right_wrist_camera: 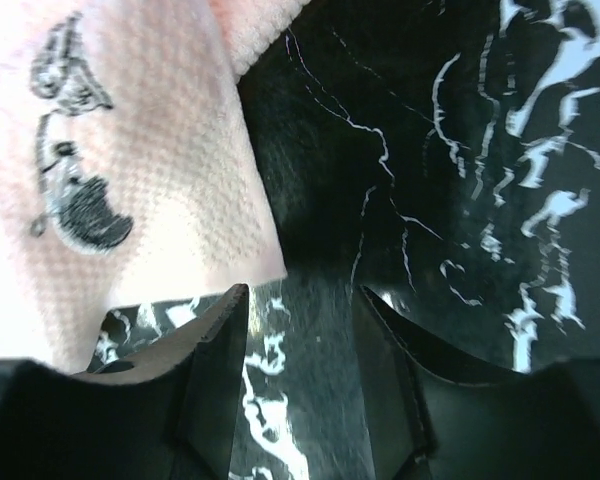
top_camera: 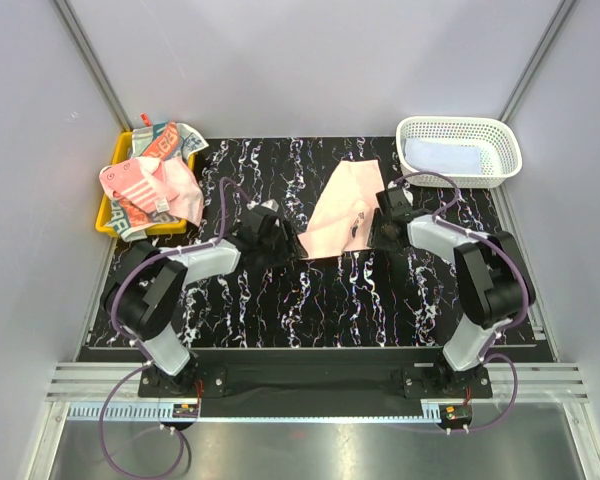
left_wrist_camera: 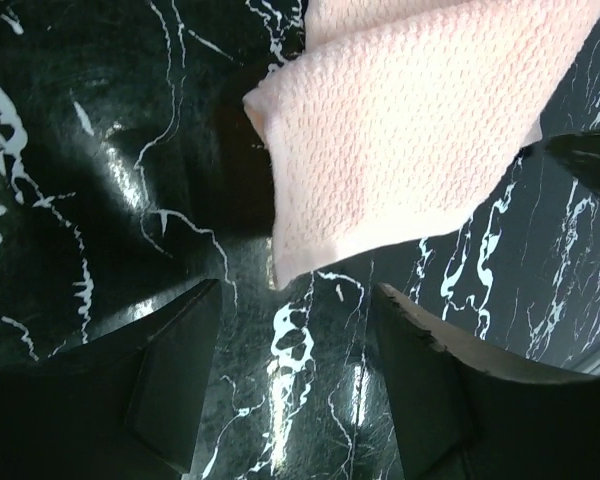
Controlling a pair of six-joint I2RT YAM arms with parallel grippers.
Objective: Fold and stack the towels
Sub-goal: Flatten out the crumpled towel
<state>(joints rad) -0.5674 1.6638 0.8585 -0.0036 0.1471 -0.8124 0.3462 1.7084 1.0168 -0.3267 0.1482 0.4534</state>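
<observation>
I am viewing my left gripper (left_wrist_camera: 298, 300) and right gripper (right_wrist_camera: 300, 295) standing open, holding nothing — flanking a pale pink cloth towel (top_camera: 340, 205)

**Towels Left, Middle and Right**

On the table (top_camera: 330, 300), at mid-width: middle towel (top_camera: 342, 210), unevenly folded over itself, between both grippers. Just beside its near-left corner, not on it: left gripper (top_camera: 283, 242). Just beside its right edge: right gripper (top_camera: 388, 217). Far left: tray (top_camera: 106, 214), with towel heap (top_camera: 155, 182) in it, overhanging the right rim. Far right: basket (top_camera: 501, 166), with basket towel (top_camera: 442, 157) inside.
</observation>
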